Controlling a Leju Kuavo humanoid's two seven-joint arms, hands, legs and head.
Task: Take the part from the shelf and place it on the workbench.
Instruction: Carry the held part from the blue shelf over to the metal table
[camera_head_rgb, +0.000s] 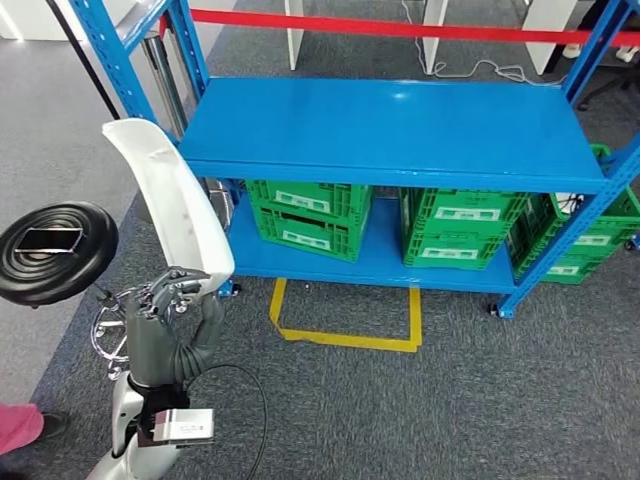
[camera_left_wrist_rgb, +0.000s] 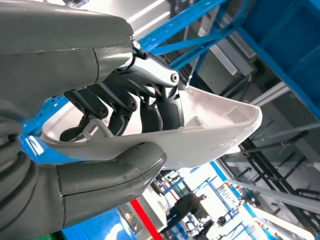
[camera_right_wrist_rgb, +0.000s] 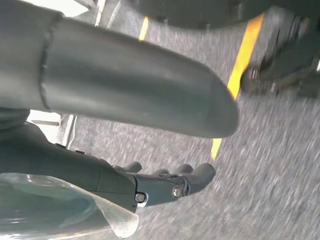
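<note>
White moulded part (camera_head_rgb: 172, 200): a long curved shell, held in the air off the front-left corner of the blue shelf (camera_head_rgb: 377, 130), clear of its top board. It stands tilted, broad end up and toward the left upright.

Left hand (camera_head_rgb: 167, 300) grips the part's lower end. The left wrist view shows the thumb (camera_left_wrist_rgb: 113, 172) under the rim and the dark fingers (camera_left_wrist_rgb: 162, 112) hooked inside the shell, so the grasp is a pinch across one edge.

Right hand (camera_right_wrist_rgb: 166, 182): hangs over grey carpet near a yellow floor line, fingers stretched out and apart, holding nothing.

Shelf's lower board carries green crates (camera_head_rgb: 309, 215). A black round stool (camera_head_rgb: 56, 250) stands left of the shelf, with a phone-like object on its seat.

Judgement: pick step looks done; carry step is in hand. No workbench in frame, so the next move calls for turning away to find it, keeping the long shell clear of the upright and the stool. The edge grip may let the part swing.
</note>
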